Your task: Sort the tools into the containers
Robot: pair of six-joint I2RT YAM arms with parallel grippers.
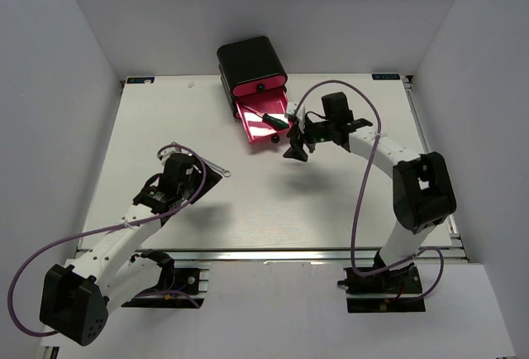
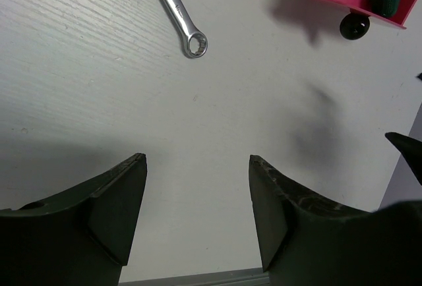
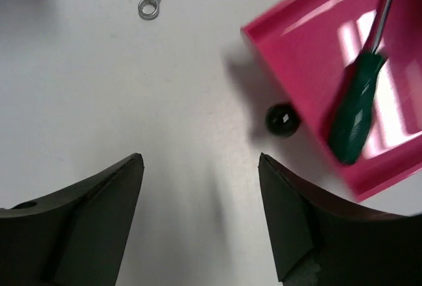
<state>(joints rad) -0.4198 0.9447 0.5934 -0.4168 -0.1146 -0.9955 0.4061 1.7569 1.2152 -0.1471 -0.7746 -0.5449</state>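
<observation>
Far left: black two-finger left gripper (image 2: 198, 167), spread wide, empty, low over the white table (image 2: 99, 88). Just ahead, lying flat: small silver metal wrench (image 2: 178, 12), ring end nearest. Probably best to straddle the thin shank crosswise and press down before closing. Centre: one pink-red drawer (image 1: 263, 127) pulled out of the black rounded chest (image 1: 250, 59), holding a green-handled screwdriver (image 3: 356, 111). Right: black right gripper (image 3: 201, 164), likewise released, empty, beside the drawer's dark round knob (image 3: 282, 120).
</observation>
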